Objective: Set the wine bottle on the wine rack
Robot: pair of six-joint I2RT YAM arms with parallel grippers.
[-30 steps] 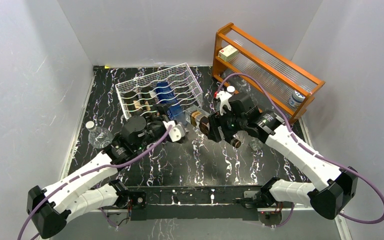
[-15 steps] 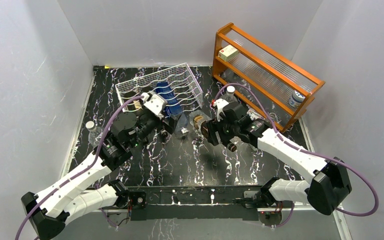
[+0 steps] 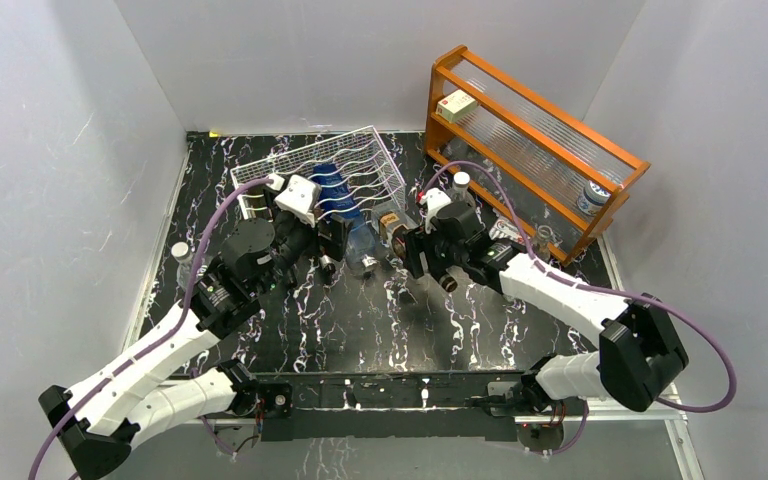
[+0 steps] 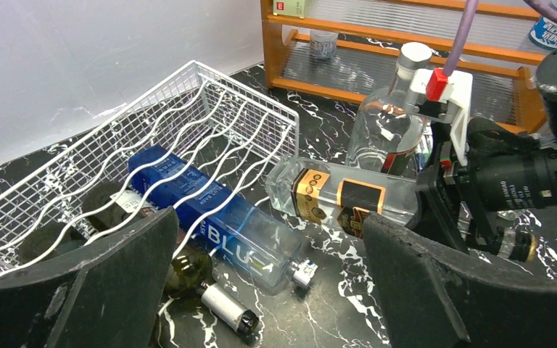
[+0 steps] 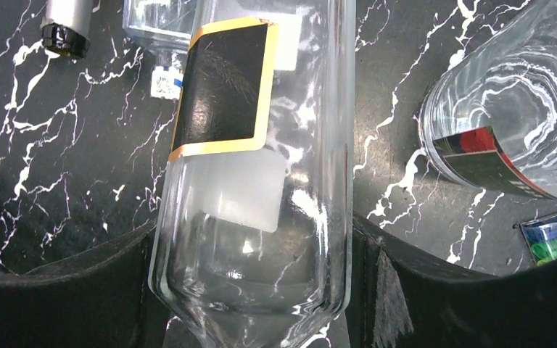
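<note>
The white wire wine rack (image 3: 320, 172) stands at the back centre, also in the left wrist view (image 4: 116, 145). It holds a blue bottle (image 4: 210, 217) and dark bottles. My right gripper (image 3: 415, 252) is shut on the shoulder of a clear square wine bottle (image 5: 250, 181) with a black and gold label. The bottle (image 4: 341, 197) lies level, its base next to the rack's right front corner. My left gripper (image 3: 335, 240) is open and empty, in front of the rack, its fingers (image 4: 116, 283) high above the table.
An orange wooden shelf (image 3: 530, 130) stands at the back right. A clear bottle with a white cap (image 3: 460, 185) stands upright just before it. A dark green bottle (image 4: 188, 272) pokes out of the rack's front. A small plastic bottle (image 3: 188, 268) stands at the left edge.
My left gripper has swung back and left toward the rack front. My right gripper has lowered the clear bottle near the rack's right corner.
</note>
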